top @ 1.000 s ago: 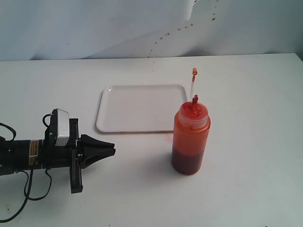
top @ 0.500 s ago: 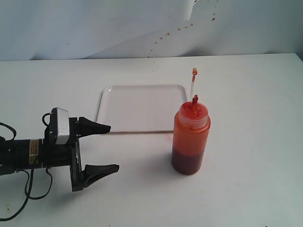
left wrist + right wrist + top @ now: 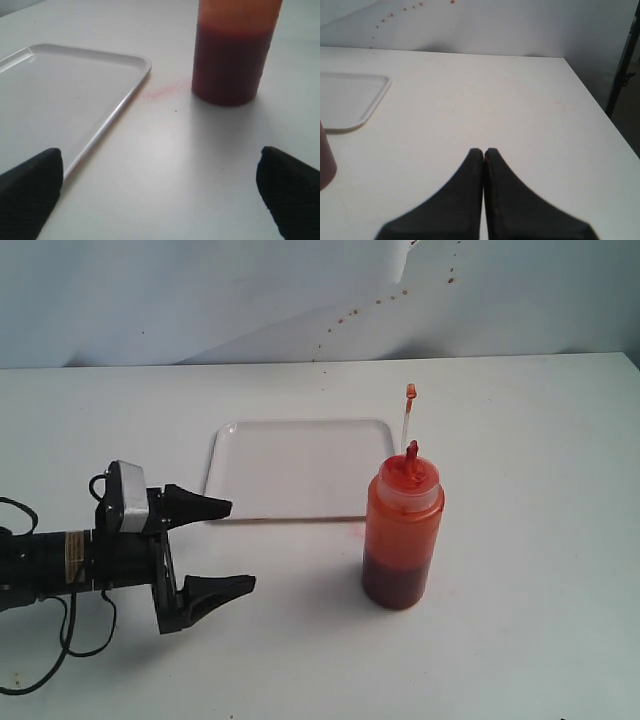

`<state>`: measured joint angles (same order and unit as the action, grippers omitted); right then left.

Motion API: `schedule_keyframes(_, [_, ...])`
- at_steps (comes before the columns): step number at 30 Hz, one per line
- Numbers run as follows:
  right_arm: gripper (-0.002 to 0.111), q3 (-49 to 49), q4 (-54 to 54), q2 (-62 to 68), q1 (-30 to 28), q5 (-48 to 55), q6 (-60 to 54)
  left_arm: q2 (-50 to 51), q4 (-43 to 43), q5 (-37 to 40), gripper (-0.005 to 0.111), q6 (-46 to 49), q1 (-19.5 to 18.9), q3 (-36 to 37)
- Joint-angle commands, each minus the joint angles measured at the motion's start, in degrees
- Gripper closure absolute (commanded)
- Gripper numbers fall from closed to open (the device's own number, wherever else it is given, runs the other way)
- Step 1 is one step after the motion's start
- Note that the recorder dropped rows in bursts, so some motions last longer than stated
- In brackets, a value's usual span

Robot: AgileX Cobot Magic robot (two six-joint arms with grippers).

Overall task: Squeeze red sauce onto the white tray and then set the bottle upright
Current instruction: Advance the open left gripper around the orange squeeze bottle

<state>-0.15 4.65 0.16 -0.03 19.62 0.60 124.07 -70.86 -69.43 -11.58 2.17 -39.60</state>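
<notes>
Here, the left pincer (image 3: 242, 544) sits low over the white table (image 3: 520, 440) at the lower left of the frame. Its two black, wedge-shaped fingers are spread wide apart, point to the right and hold nothing. A pale grey box (image 3: 125, 498) rides on top of its wrist, and a thin black cable (image 3: 70, 640) loops beneath the arm.

The bottle (image 3: 402, 530) stands upright right of centre, well apart from that pincer, with only bare table between them. It is a translucent orange-tinted plastic cylinder with a pointed red nozzle (image 3: 411, 452). A thin clear strap (image 3: 407, 420) rises from it to a small cap. The red sauce (image 3: 395, 580) shows as a darker mass filling the bottle's lower part.

The white tray (image 3: 300, 455) lies flat at the centre, behind and to the left of the bottle, near it but not touching. It is smooth plastic, rectangular with rounded corners and a low raised rim. A faint pink smear (image 3: 355, 531) stains the table between the tray's near right corner and the bottle's base. Small reddish-brown specks (image 3: 380, 300) dot the pale backdrop at the upper right.

The right pincer (image 3: 484, 151) appears only in its own wrist view, with its dark fingers pressed together over bare table and gripping nothing.
</notes>
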Motion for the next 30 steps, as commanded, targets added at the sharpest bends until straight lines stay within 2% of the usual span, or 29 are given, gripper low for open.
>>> schedule_keyframes(1, [0.108, 0.2, 0.5, -0.2, 0.0, 0.0, -0.2, 0.2, 0.0, -0.5, 0.008, -3.9, 6.2, -4.7])
schedule_keyframes(6, [0.108, 0.2, 0.5, -0.2, 0.0, 0.0, -0.2, 0.2, -0.2, 4.0, 0.008, -12.2, 10.6, -10.8])
schedule_keyframes(10, [0.108, 0.2, 0.5, -0.2, 0.0, 0.0, -0.2, 0.2, -3.2, 6.8, 0.008, -12.8, 12.7, -13.7])
schedule_keyframes(17, [0.108, 0.2, 0.5, -0.2, 0.0, 0.0, -0.2, 0.2, -0.4, 12.8, 0.008, -12.8, 12.8, -14.7])
schedule_keyframes(26, [0.108, 0.2, 0.5, -0.2, 0.0, 0.0, -0.2, 0.4, -0.4, 12.8, 0.009, -15.0, 12.8, -16.4])
schedule_keyframes(30, [0.108, 0.2, 0.5, -0.2, 0.0, 0.0, -0.2, 3.0, -2.4, 9.8, 0.009, -15.4, 12.8, -18.3])
